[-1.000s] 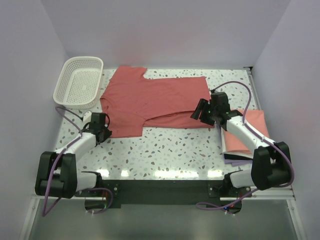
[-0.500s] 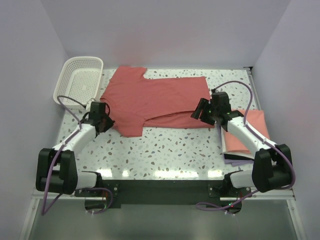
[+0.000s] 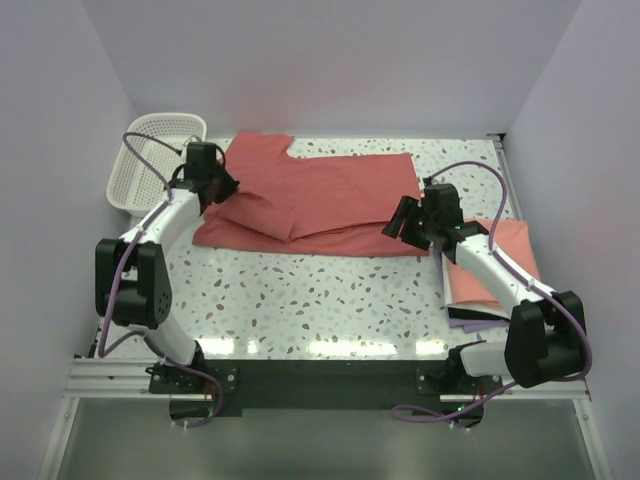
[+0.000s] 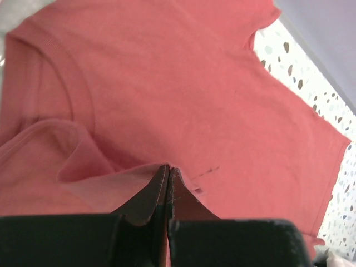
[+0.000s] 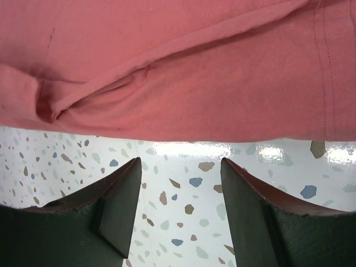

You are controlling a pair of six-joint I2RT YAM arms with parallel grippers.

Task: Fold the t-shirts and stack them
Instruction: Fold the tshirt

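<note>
Red shirt (image 3: 330, 195) lies across far half of table (image 3: 330, 300), btwn basket (image 3: 150, 165) at far-L corner and R arm (image 3: 490, 265). It's mostly flat, long axis L–R, w/ its near-L part doubled over onto the body, so a thicker layered edge runs along the near side. L gripper (image 3: 222, 187) is at shirt's L end, near basket, clamped tight on a pinch of red cloth. Wrist view shows both black fingertips (image 4: 147, 194) pressed together w/ a raised fold of fabric caught btwn them, standing up off the shirt below. Same view: ribbed collar at L, a sleeve reaching toward the speckled top at R. L arm (image 3: 165, 225) is stretched fwd from its base, its purple cable (image 3: 150, 140) looping over basket. R gripper (image 3: 401, 218) sits at shirt's near-R corner, jaws apart, nothing in them. Wrist view has its two fingers (image 5: 119, 206) spread over bare speckled top just short of the hem, not touching cloth as far as I can see. Hem there shows a stitch line at R and a soft crease at L where layers overlap. Pink shirt (image 3: 505, 255) is folded into a neat rectangle at R edge of table, partly under R arm, near but apart from red one. Sth darker peeks out below its near edge, can't tell what.
</note>
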